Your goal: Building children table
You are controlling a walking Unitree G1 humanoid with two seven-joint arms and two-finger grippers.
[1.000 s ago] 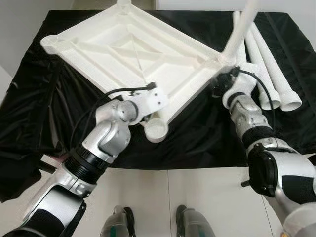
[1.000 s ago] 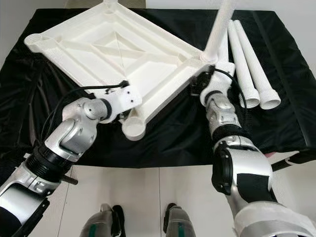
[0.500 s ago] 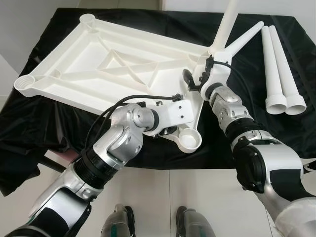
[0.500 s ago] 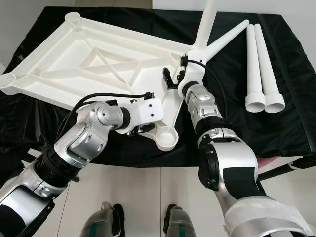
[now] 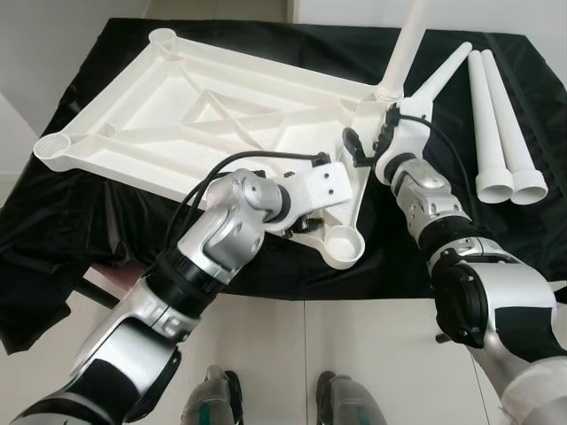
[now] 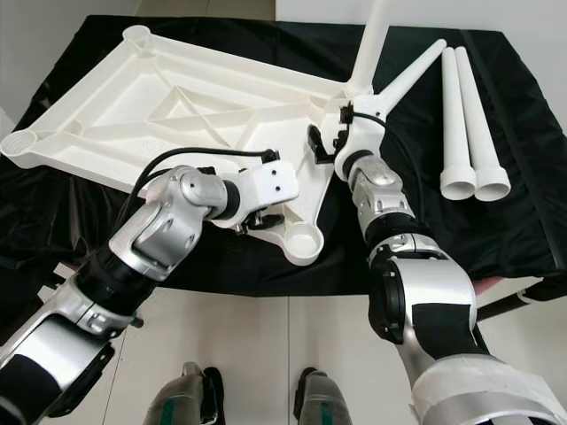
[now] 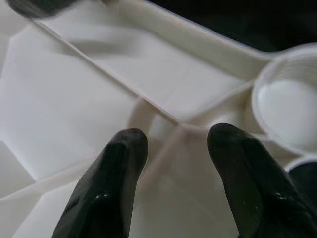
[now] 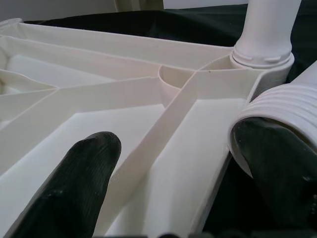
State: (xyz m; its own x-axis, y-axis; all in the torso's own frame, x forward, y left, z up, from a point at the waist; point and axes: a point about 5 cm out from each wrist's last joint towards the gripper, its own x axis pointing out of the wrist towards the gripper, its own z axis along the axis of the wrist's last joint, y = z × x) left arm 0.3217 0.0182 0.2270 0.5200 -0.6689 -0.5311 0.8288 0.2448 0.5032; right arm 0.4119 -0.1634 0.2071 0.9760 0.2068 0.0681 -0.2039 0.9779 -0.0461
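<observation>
The upright leg [image 5: 410,40] runs off the picture's top edge. The left gripper [image 6: 257,219] is mostly hidden beneath its white wrist housing [image 6: 266,188].

A tabletop covered by a wrinkled black cloth [image 5: 80,221] carries the parts. On the cloth lies a white ribbed table panel [image 5: 221,124], underside up, with one leg [image 5: 407,44] standing upright in its far right corner socket. Beside that corner lies a loose leg [image 5: 443,75]; two more legs [image 5: 500,133] lie side by side near the right edge.
</observation>
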